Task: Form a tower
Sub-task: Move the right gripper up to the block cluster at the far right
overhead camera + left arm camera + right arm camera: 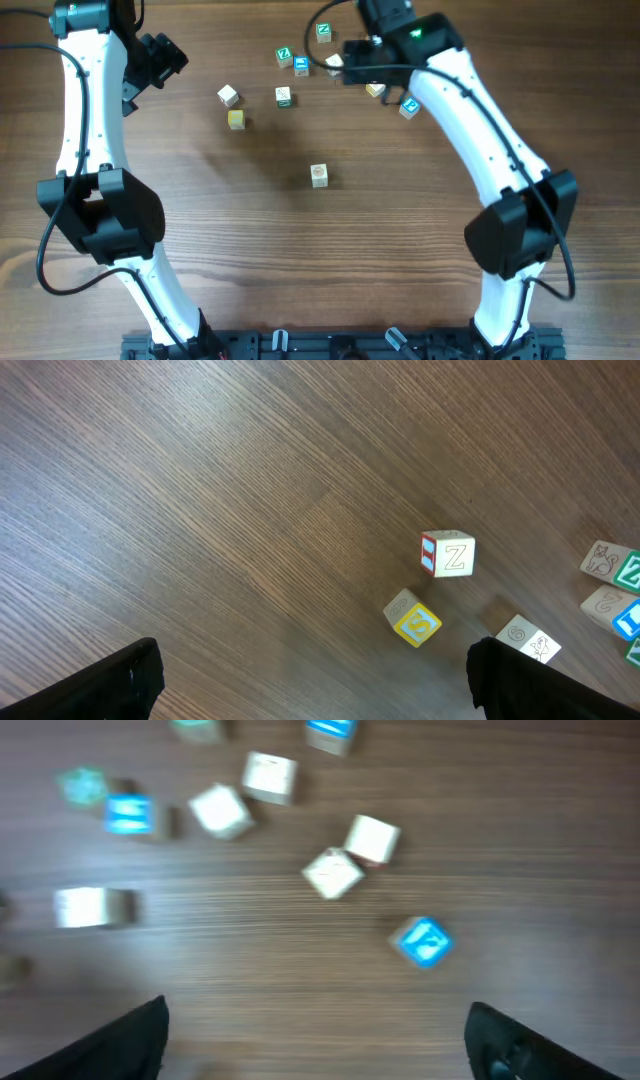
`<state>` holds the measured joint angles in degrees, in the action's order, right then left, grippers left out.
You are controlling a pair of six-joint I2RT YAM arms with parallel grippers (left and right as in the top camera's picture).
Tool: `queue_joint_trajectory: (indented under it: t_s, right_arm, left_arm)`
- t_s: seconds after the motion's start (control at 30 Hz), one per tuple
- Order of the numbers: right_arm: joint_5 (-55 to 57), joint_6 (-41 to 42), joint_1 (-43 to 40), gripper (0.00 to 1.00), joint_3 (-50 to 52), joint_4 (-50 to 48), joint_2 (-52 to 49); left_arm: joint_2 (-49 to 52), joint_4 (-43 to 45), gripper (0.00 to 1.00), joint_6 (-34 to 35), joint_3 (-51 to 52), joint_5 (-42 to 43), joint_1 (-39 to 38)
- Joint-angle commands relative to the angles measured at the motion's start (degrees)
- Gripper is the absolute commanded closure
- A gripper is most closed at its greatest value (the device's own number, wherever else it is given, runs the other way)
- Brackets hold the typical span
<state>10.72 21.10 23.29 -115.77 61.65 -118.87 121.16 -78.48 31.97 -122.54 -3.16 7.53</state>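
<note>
Right gripper (pixel 315 1020) hangs wide open, nothing between its fingers, clear of every cube. Just ahead and off to one side, a single cube shows its blue top face; from overhead a sliver of pale wood shows beneath it, beside the right arm. A pair of pale cubes (pixel 333 873) sits close together just beyond. Left gripper (pixel 315 675) is wide open too, empty, above the wooden table (pixel 200 510), with a Z cube (pixel 447 554) ahead
</note>
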Motion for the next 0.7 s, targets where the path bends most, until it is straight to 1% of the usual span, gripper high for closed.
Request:
queue_joint_trajectory:
  t_s: [0.0,0.03,0.07,0.1,0.17,0.2,0.23,0.33,0.37,0.43,0.53,0.67]
  right_arm:
    - [-0.66,-4.63,-4.11,0.07,1.46,-0.13,-6.21]
    - [-0.70,-4.96,-5.73,0.06,1.46,-0.94,-8.57]
    - [-2.29,-8.24,-6.75,0.02,1.46,-2.49,-10.64]
    - [-4.68,-11.41,-7.32,0.01,1.46,-4.17,-12.09]
    - [-9.33,-11.39,-7.89,0.03,1.46,-9.66,-14.43]
    - [-9.51,-9.73,-7.89,0.03,1.46,-11.61,-14.86]
    - [-9.51,-7.28,-7.82,0.06,1.49,-13.22,-15.43]
    - [-9.51,6.25,-7.72,0.08,1.49,-16.76,-17.14]
    - [-9.55,8.02,-7.72,0.09,1.49,-17.62,-17.55]
    - [-9.86,9.11,-7.50,0.11,1.49,-18.82,-18.58]
    - [-13.79,9.11,-6.45,0.22,1.51,-17.90,-18.82]
    - [-12.37,10.60,-4.55,0.22,1.51,-19.93,-18.84]
  left_arm:
    - [-0.20,0.00,0.00,-0.24,-0.48,-0.13,0.00]
    - [-0.20,0.00,0.00,-0.24,-0.48,-0.13,0.00]
    - [-0.20,0.00,0.00,-0.24,-0.48,-0.13,0.00]
    - [-0.20,0.00,0.00,-0.24,-0.48,-0.13,0.00]
    - [-0.20,0.00,0.01,-0.24,-0.48,-0.13,0.00]
    - [-0.20,0.00,0.00,-0.24,-0.48,-0.11,0.00]
    - [-0.20,0.00,0.00,-0.24,-0.48,-0.13,0.00]
    - [-0.20,0.00,0.00,-0.24,-0.48,-0.13,0.00]
    - [-0.20,0.00,0.00,-0.24,-0.48,-0.13,0.00]
    - [-0.20,0.00,0.00,-0.24,-0.48,-0.13,0.00]
    - [-0.20,0.00,0.00,-0.24,-0.48,-0.13,0.00]
    - [-0.20,0.00,0.00,-0.24,-0.48,-0.13,0.00]
